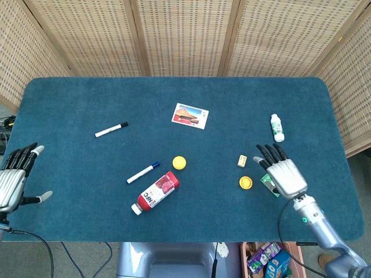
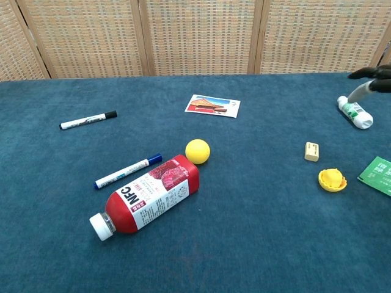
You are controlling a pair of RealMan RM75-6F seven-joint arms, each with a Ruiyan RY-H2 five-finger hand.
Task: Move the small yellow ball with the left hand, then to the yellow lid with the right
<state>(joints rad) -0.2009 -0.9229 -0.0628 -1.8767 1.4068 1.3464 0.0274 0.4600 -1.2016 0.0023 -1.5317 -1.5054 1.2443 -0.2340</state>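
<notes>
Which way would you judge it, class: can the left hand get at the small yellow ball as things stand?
Probably yes. The left hand is open at the table's left edge, well away from the small yellow ball. The blue-capped marker and red bottle lie beside the ball on the near-left, so a path from above or behind looks freest.
</notes>
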